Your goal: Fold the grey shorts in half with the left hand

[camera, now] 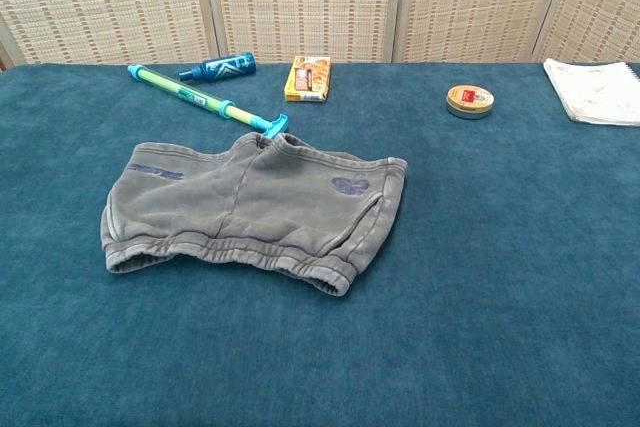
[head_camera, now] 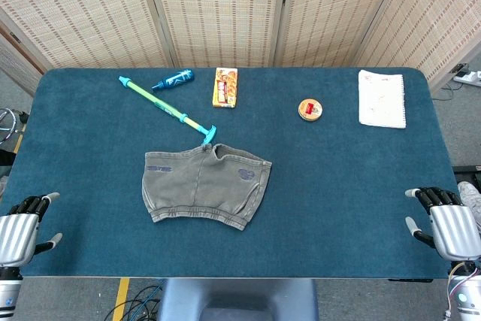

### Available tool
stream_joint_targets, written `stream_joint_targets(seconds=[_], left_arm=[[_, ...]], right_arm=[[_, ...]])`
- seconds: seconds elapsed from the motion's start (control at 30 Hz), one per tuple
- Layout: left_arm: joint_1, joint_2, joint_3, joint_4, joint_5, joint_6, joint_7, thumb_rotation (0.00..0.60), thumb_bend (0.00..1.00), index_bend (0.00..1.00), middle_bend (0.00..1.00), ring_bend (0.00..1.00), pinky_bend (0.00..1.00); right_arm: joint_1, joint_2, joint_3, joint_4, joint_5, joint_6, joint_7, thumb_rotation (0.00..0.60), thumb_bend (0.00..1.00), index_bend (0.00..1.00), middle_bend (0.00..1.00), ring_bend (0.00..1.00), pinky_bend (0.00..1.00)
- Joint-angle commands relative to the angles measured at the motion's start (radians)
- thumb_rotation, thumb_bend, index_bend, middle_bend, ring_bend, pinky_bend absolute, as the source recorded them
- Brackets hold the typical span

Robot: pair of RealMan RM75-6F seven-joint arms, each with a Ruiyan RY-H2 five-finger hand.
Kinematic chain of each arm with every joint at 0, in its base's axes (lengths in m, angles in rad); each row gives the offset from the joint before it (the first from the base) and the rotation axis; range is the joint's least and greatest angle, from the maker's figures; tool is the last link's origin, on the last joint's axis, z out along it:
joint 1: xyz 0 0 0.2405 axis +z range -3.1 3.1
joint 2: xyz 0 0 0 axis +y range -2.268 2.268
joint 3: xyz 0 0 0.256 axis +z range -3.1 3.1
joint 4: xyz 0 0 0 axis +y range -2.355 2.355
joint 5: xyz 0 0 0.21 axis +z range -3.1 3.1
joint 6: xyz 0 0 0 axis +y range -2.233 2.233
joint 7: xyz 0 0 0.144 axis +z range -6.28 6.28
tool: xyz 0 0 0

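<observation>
**A:** From the head view, what are your hands doing?

**B:** My left hand (head_camera: 21,227) sits at the near left corner of the tabletop (head_camera: 361,178), fingers loosely apart and curled a little, holding nothing and touching nothing but perhaps the edge. My right hand (head_camera: 445,223) mirrors it at the near right corner, also loose and empty.

**A:** And the grey shorts?

**B:** The grey shorts (head_camera: 204,186) lie spread flat near the middle of the tabletop, well apart from my left hand, further in and toward my right. They are soft, washed-looking cloth with a gathered elastic band along the near edge and dark patches on the fabric.

**A:** Anything else there?

**B:** A long green and blue plastic stick (head_camera: 165,109) ends just at the shorts' far edge. Beyond it lie a blue tube (head_camera: 173,79), a small orange box (head_camera: 225,86), a round tin (head_camera: 310,109) and a white notebook (head_camera: 382,98).

**A:** The chest view?

**B:** Neither hand shows. The shorts (camera: 250,209) lie rumpled on the napped blue cloth, the stick (camera: 205,99) touching their far edge.
</observation>
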Motion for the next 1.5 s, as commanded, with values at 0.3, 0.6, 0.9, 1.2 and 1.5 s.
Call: stream_joint_targets(seconds=[0.3,0.6,0.9,1.2,1.5], left_arm=[[-0.013,-0.004,-0.005,0.011,0.008,-0.009,-0.018,0.600,0.16,0.26,0.31,0.27,0.41],[-0.102,-0.030,-0.029,0.092,0.073,-0.071,-0.092,0.600,0.16,0.31,0.46,0.42,0.40],[-0.249,-0.119,-0.050,0.305,0.197,-0.121,-0.245,0.600,0.16,0.36,0.72,0.65,0.71],[-0.411,-0.273,-0.020,0.616,0.313,-0.166,-0.385,0.600,0.16,0.38,0.87,0.78,0.91],[-0.477,-0.425,0.040,0.887,0.339,-0.190,-0.478,0.600,0.16,0.40,0.89,0.80,0.92]], right_arm=[[-0.006,0.004,-0.005,0.001,-0.003,0.001,0.013,0.600,0.30,0.31,0.33,0.29,0.27],[-0.002,0.033,0.005,-0.019,-0.021,0.017,0.008,0.600,0.31,0.31,0.33,0.29,0.27],[-0.002,0.070,0.017,-0.053,-0.034,0.039,-0.016,0.600,0.31,0.31,0.33,0.29,0.27],[-0.006,0.088,0.017,-0.081,-0.037,0.045,-0.037,0.600,0.30,0.31,0.33,0.29,0.27],[-0.020,0.093,0.014,-0.093,-0.024,0.054,-0.048,0.600,0.31,0.31,0.33,0.29,0.27]])
